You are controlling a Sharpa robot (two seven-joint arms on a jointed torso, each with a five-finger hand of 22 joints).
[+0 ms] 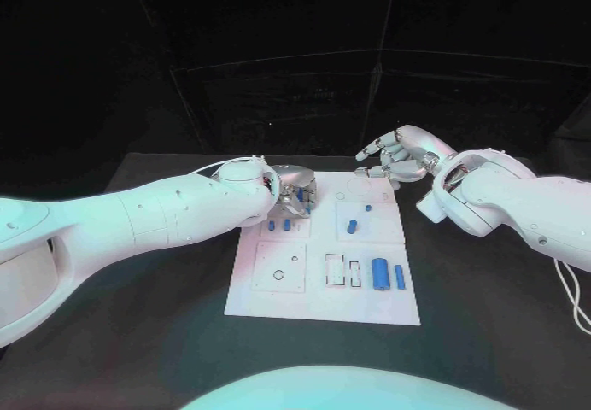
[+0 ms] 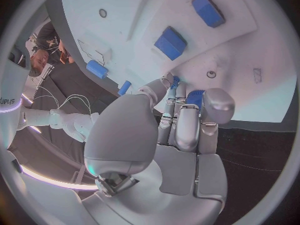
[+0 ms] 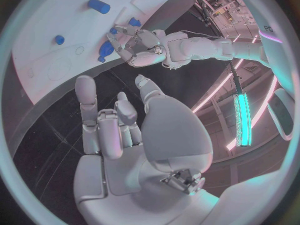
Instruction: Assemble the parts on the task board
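The white task board (image 1: 323,295) lies mid-table with several small blue parts on it: two short ones (image 1: 279,226) near its left edge, two (image 1: 353,226) in the middle, a long pair (image 1: 388,273) at the right. My left hand (image 1: 290,193) is at the board's far left corner, fingers curled in. In the left wrist view a blue part (image 2: 194,96) shows between its thumb and fingertips (image 2: 178,116). My right hand (image 1: 396,154) hovers past the board's far right corner, fingers (image 3: 86,97) apart and empty. The right wrist view also shows the left hand (image 3: 147,47).
Rectangular recesses (image 1: 335,269) and round holes (image 1: 278,274) mark the board's near half. Black table (image 1: 136,342) surrounds the board on all sides. Thin white cables (image 1: 228,164) run along my left wrist.
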